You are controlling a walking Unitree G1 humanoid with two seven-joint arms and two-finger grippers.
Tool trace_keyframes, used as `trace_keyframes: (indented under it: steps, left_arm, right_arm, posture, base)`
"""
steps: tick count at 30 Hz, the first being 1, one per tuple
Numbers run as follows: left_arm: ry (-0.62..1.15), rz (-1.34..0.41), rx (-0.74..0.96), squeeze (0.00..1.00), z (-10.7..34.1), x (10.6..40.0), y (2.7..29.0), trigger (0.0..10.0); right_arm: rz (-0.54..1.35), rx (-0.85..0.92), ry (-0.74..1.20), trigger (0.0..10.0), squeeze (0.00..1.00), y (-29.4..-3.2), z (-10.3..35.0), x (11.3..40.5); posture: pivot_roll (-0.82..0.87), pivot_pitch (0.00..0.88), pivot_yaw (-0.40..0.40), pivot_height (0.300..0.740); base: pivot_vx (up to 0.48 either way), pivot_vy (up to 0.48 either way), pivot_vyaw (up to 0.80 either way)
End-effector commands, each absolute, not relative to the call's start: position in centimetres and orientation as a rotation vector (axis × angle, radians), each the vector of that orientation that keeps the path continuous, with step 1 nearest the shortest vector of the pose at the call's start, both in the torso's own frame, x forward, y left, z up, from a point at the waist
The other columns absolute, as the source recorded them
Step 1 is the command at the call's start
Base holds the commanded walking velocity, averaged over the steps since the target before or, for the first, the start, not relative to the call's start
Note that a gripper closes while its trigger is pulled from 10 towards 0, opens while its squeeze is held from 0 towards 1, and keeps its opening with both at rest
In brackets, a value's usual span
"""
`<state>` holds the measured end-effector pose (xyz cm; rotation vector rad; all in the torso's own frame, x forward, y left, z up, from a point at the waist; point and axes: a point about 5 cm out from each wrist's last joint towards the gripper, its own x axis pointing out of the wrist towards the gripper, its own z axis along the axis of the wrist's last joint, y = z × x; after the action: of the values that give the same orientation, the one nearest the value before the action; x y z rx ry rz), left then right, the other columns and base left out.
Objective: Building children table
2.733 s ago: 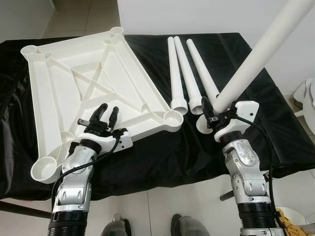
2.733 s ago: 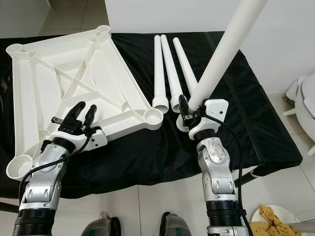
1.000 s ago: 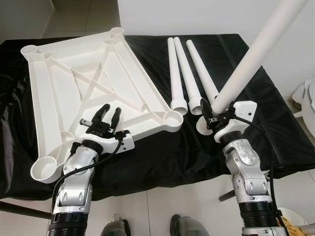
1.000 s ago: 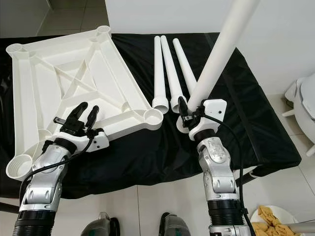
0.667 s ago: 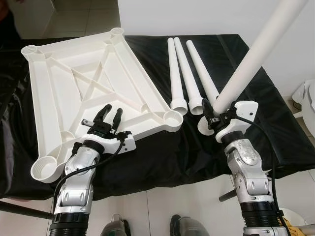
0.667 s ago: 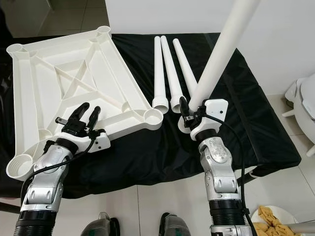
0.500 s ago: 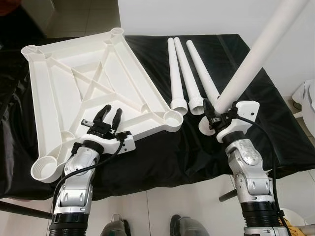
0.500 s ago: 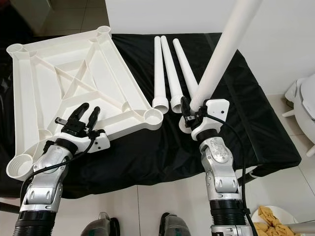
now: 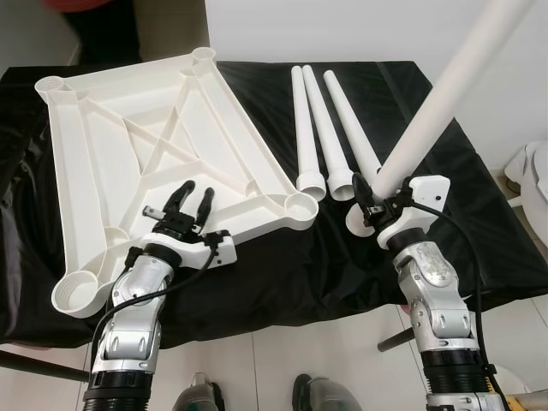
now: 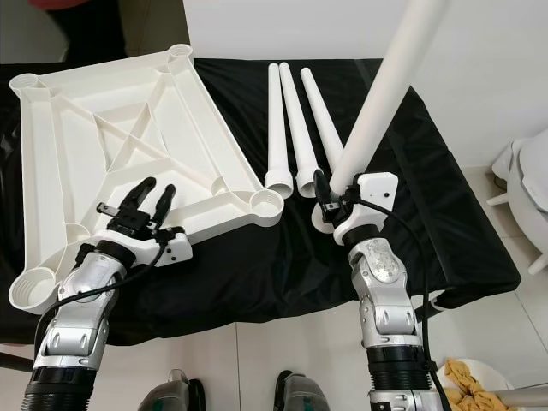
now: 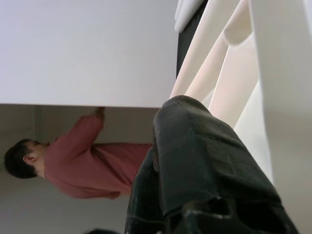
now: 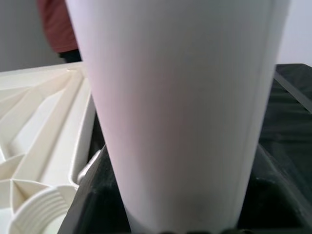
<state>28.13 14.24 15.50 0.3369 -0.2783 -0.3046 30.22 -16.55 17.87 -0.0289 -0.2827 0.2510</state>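
Observation:
The white plastic tabletop (image 9: 103, 145) lies upside down on the black-covered table, ribs up, with a round leg socket (image 9: 300, 204) at its near right corner. My left gripper (image 9: 193, 192) hovers open over the tabletop's near rim; in the left wrist view one finger (image 11: 195, 161) shows against the white ribs (image 11: 219, 73). My right gripper (image 9: 377, 193) is shut on a white table leg (image 9: 445, 94) near its thick end, and the leg tilts up to the far right. This leg (image 12: 180, 97) stands just right of the socket (image 12: 34, 214). Three more legs (image 9: 321, 128) lie side by side behind it.
The black cloth (image 9: 282, 265) hangs over the table's near edge. A person in a red top (image 11: 83, 161) stands beyond the far left of the table. A white object (image 9: 535, 184) stands on the floor at the right. A yellow cloth (image 10: 467, 377) lies lower right.
Both arms have barely moved. The held leg keeps its tilt. The person in red has come into view behind the table's far left corner.

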Motion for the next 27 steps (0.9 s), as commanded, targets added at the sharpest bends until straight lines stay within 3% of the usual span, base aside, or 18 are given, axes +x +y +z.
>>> trace_keyframes:
  steps: [1,5,27]
  left_arm:
    - [-0.265,-0.309,0.34,0.0,14.9,28.0,14.1,10.0]
    - [-0.267,-0.474,0.381,0.0,15.1,28.4,12.8,10.0]
    - [-0.226,-0.628,0.337,0.0,15.2,28.6,12.9,10.0]
  right_arm:
    - [0.27,-0.024,-0.287,10.0,0.0,-16.4,18.0,30.3]
    - [0.335,-0.037,-0.339,10.0,0.0,-15.4,19.6,31.7]
    - [0.496,0.099,-0.341,10.0,0.0,-12.6,20.3,33.5]
  posture:
    - [0.0,0.113,-0.031,0.74]
    - [0.01,0.105,-0.031,0.74]
    - [0.01,0.122,-0.002,0.74]
  base:
    - [0.0,0.0,0.0]
    - [0.0,0.0,0.0]
    - [0.0,0.0,0.0]
